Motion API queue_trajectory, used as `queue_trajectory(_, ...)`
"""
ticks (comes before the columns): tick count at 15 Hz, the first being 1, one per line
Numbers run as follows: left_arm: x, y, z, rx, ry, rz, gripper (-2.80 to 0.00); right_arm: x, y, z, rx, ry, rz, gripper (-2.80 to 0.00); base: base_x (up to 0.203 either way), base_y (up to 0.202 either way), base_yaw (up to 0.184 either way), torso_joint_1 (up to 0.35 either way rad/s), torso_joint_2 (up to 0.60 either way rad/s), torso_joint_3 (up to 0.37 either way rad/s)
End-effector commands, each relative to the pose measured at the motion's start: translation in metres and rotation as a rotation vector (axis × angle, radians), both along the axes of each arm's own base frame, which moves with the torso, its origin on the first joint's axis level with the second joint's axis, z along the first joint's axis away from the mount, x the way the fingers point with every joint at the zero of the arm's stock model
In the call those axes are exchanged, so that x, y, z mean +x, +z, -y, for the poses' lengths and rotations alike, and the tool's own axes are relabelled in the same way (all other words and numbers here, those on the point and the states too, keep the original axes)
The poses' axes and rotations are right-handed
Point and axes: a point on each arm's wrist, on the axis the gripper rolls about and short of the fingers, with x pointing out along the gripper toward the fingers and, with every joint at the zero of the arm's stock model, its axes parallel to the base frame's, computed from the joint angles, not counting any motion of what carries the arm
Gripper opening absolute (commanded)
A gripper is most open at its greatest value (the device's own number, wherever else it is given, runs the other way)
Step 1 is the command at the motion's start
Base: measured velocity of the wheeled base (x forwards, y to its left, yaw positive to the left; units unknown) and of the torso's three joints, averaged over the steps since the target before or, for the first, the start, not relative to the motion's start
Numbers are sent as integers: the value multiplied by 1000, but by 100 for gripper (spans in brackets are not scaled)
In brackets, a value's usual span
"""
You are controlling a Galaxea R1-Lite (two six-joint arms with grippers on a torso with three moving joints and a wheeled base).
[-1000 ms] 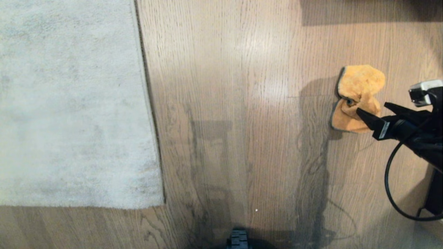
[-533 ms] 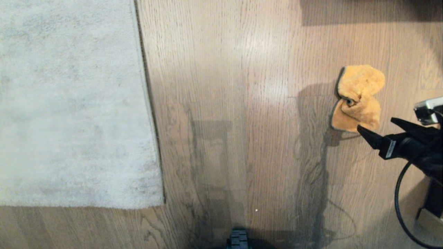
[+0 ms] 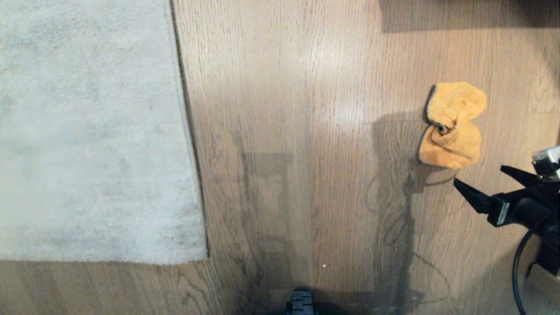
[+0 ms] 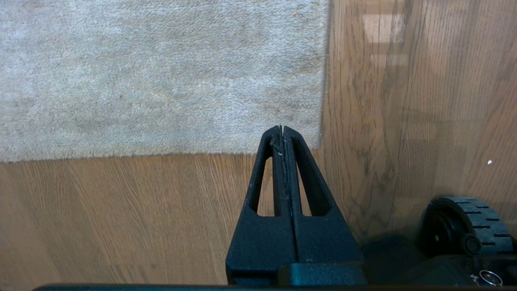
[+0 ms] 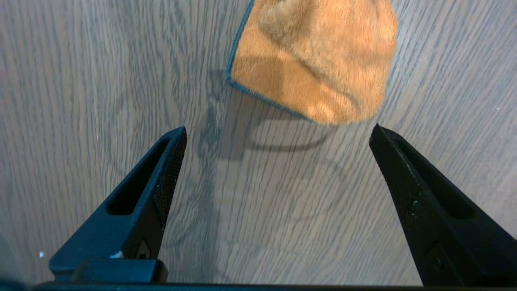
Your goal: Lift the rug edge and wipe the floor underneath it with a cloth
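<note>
orange-yellow fuzzy cloth (image 3: 453, 127) was lying crumpled on the wood-plank floor (image 3: 306, 131), off on my right side and well apart from the pale grey rug (image 3: 87, 131). it was folded over on itself with a thin dark hem showing along one side, so it sat as a lumpy little heap rather than flat. my guess was it sat over there so the right arm could get it while the left handled the rug.

the right gripper (image 3: 479, 181) was hanging just short of the cloth, tips pointed at it, with bare floor between the tips and the rag. its fingers (image 5: 161, 173) were spread about as wide as they go and held nothing, touched nothing. in the right wrist view the cloth sat just beyond the gap between the two tips, a little nearer one finger than the other. that wide spread had come as the hand drew back from the cloth.

the left gripper (image 4: 282, 131) was parked above the near corner of the rug, fingers clenched flat together on nothing. the rug edge (image 3: 186, 131) lay flat on the floor, nothing lifted, so no wiping underneath had started as far as i could judge. a dark wheel (image 4: 464, 226) of the base showed beside it.
</note>
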Motion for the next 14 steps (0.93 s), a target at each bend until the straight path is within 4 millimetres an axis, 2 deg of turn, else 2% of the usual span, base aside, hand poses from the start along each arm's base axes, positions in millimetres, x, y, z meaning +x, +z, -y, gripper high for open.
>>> queue_trajectory(1, 0, 0, 0, 0, 0, 1, -280, -8, 2, 0, -1, 1, 19, 0, 0, 0, 0, 0, 0, 0)
queue_trajectory(8, 0, 0, 0, 0, 0, 1, -280, -26, -3, -1, -4, 6, 15, 0, 0, 0, 0, 0, 0, 0)
queue_trajectory(9, 0, 0, 0, 0, 0, 0, -280, -27, -4, -1, -4, 7, 12, -280, 0, 0, 0, 0, 0, 0)
queue_trajectory(14, 0, 0, 0, 0, 0, 0, -280, -28, -6, -5, -4, 29, 5, -280, 0, 0, 0, 0, 0, 0)
